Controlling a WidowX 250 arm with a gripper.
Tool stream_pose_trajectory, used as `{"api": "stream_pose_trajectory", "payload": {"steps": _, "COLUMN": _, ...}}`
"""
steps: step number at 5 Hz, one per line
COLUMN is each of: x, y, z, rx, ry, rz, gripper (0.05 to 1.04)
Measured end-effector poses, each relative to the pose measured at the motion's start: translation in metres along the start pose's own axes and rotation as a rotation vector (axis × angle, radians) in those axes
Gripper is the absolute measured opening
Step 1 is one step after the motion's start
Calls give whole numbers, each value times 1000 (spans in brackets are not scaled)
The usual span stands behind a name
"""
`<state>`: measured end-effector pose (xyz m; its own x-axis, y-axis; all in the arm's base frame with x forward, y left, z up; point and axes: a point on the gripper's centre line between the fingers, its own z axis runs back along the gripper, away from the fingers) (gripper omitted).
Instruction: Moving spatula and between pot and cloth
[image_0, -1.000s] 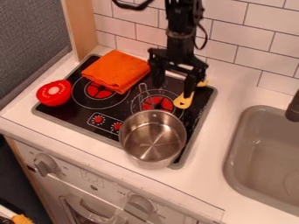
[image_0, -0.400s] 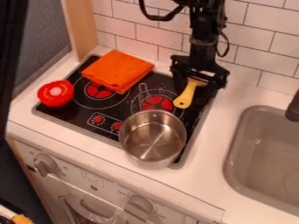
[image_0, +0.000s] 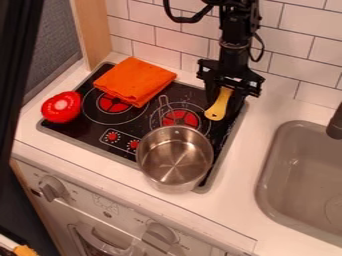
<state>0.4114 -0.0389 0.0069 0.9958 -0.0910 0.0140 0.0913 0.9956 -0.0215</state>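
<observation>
At the back right of the stove, the black gripper (image_0: 224, 102) hangs low with its fingers drawn in on both sides of the yellow spatula (image_0: 217, 111). The spatula's handle end points toward the front, and its far end is hidden under the gripper. A steel pot (image_0: 175, 159) stands at the front right of the stove. The orange cloth (image_0: 134, 81) lies folded at the back left, on the far side of the pot.
A red round object (image_0: 61, 106) sits on the stove's left edge. The grey sink (image_0: 300, 185) lies to the right, and a tiled wall (image_0: 287, 50) rises behind. A dark upright shape (image_0: 15, 60) blocks the left edge.
The gripper has moved right, and its fingers have come closer together around the spatula. The spatula has turned slightly and its handle end has shifted right. A dark shape has appeared at the left.
</observation>
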Motion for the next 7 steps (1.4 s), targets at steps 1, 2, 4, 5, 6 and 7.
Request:
{"api": "stream_pose_trajectory", "payload": {"steps": 1, "x": -3, "y": 4, "z": 1, "rx": 3, "ry": -3, "rz": -15, "gripper": 345}}
{"api": "stream_pose_trajectory", "payload": {"steps": 2, "x": -16, "y": 10, "z": 15, "rx": 10, "ry": 3, "rz": -23, "gripper": 344}}
{"api": "stream_pose_trajectory", "payload": {"steps": 4, "x": -60, "y": 50, "z": 100, "rx": -2, "ry": -194, "rz": 1, "gripper": 344}}
{"api": "stream_pose_trajectory", "payload": {"steps": 5, "x": -107, "y": 87, "z": 89, "rx": 64, "ry": -135, "rz": 12, "gripper": 344}}
{"api": "stream_pose_trajectory", "payload": {"steps": 6, "x": -141, "y": 122, "z": 64, "rx": 140, "ry": -29, "rz": 53, "gripper": 344}}
{"api": "stream_pose_trajectory", "payload": {"steps": 7, "x": -152, "y": 132, "z": 32, "rx": 86, "ry": 10, "rz": 52, "gripper": 344}}
